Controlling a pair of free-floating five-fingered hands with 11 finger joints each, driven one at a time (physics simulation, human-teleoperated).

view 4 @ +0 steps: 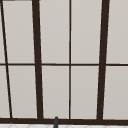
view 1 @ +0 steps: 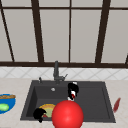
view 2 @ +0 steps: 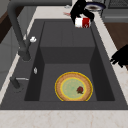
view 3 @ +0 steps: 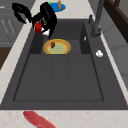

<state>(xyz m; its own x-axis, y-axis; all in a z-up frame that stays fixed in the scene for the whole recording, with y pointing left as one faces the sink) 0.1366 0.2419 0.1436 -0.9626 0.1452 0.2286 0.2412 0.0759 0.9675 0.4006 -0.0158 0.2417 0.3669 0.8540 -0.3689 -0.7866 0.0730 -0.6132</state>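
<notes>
My right hand (view 1: 73,88) hangs above the middle of the dark sink (view 1: 105,100), its fingers curled round a red and white can (view 1: 72,95). In the left side view that right hand (view 2: 79,9) grips the can (view 2: 82,22) over the sink's far end. In the right side view the right hand (view 3: 49,17) and can (view 3: 38,27) are above the plate. My left hand (view 1: 39,114) floats at the sink's front left edge, fingers relaxed and holding nothing; it shows in the side views too, as the left hand (view 2: 121,57) and left hand (view 3: 17,7). A yellow-rimmed plate (view 2: 73,86) with a small red bit lies on the sink floor.
A large red round shape (view 1: 67,114) stands in front of the sink's front edge, covering part of the plate (view 1: 47,108). The faucet (view 1: 56,72) rises behind the sink. A blue plate (view 1: 6,102) sits on the left counter and a red elongated thing (view 1: 116,104) on the right.
</notes>
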